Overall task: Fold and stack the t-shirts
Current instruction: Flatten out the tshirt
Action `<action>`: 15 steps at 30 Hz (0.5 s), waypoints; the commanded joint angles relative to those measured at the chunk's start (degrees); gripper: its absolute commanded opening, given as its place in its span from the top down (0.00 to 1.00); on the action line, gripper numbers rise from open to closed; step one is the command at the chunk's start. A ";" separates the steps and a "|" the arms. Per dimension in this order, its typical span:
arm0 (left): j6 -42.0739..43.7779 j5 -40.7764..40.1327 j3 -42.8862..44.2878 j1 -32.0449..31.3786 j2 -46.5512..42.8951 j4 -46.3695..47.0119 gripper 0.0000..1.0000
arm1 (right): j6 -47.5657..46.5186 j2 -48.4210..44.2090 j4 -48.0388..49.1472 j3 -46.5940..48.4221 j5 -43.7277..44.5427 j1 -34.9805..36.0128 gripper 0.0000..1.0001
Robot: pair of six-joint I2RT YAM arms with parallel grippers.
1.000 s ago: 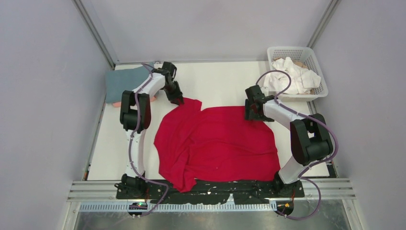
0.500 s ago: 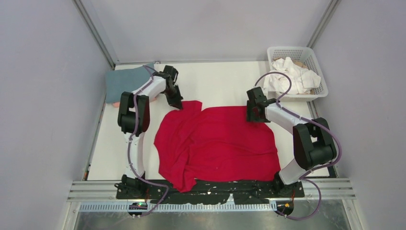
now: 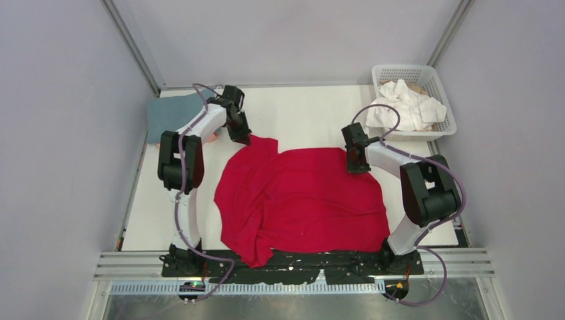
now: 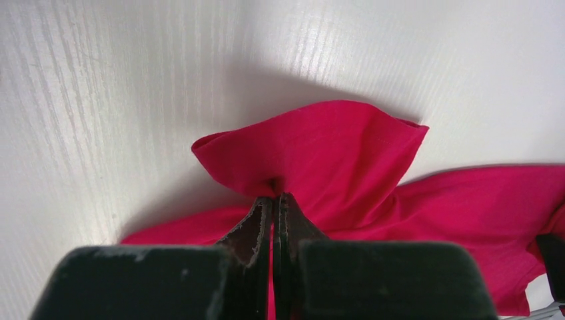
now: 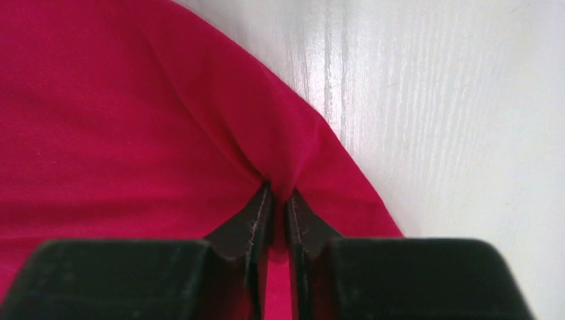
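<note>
A bright red t-shirt (image 3: 303,200) lies spread and rumpled across the middle of the white table. My left gripper (image 3: 244,139) is shut on its far left corner, and the left wrist view shows that red corner (image 4: 313,147) bunched and puckered at my left gripper (image 4: 274,199). At the far right edge of the shirt, my right gripper (image 3: 357,167) pinches a fold of red cloth (image 5: 280,147); in the right wrist view my right gripper (image 5: 278,197) has cloth filling the narrow gap. A folded blue-grey t-shirt (image 3: 172,115) lies at the far left, over a pink one (image 3: 163,143). White t-shirts (image 3: 404,107) fill the basket.
The white lattice basket (image 3: 445,120) stands at the far right corner. Grey walls and metal frame posts close in the table on three sides. A black rail (image 3: 300,263) with the arm bases runs along the near edge, and the shirt's hem hangs onto it.
Both grippers closed on the red shirt's far edge, the left on the left corner, the right on the right edge. The left arm's elbow swung up and left.
</note>
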 commanded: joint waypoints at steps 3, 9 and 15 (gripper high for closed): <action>2.38 -0.37 -0.15 1.23 -4.24 1.97 1.00 | 0.87 -0.80 0.58 2.92 -0.57 -0.35 0.94; 4.69 -4.73 -3.68 1.23 -14.17 8.17 1.00 | -0.41 -7.32 -3.74 8.56 4.09 -1.28 0.94; 7.10 -11.72 -2.44 1.32 -26.92 9.59 1.00 | -2.88 -15.72 -5.61 14.43 3.85 -3.81 0.94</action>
